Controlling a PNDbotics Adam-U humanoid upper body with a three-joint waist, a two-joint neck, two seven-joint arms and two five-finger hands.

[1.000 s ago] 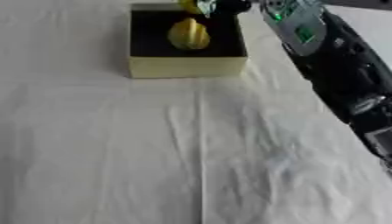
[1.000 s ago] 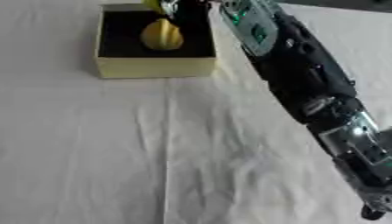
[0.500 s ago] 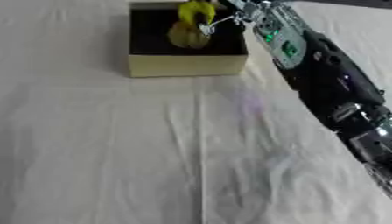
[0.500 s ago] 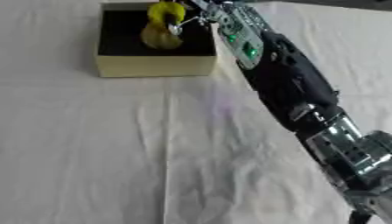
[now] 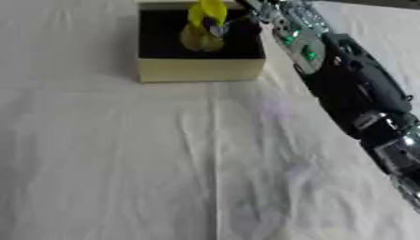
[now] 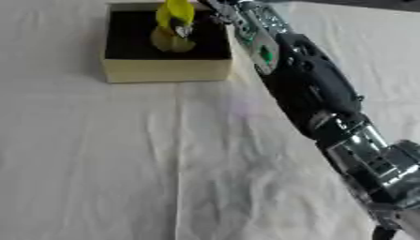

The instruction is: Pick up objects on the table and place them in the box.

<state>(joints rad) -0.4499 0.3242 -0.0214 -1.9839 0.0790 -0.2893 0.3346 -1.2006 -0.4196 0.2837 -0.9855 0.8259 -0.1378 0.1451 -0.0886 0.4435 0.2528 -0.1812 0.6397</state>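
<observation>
So the right hand [image 5: 246, 14] is reaching in over the box [image 5: 199, 69], which sits near the far edge of the bench [image 5: 123, 164]. Its fingers [image 5: 220, 29] look pinched on a roundish yellow object [image 5: 207, 10], held over the box. Right under it there's another yellow piece [image 5: 199, 41] already lying on the dark floor of the box. So the held thing is basically straight above the drop spot; I'd guess the next bit is just letting go. The left hand isn't visible anywhere. Nothing else shows on the white cloth.
</observation>
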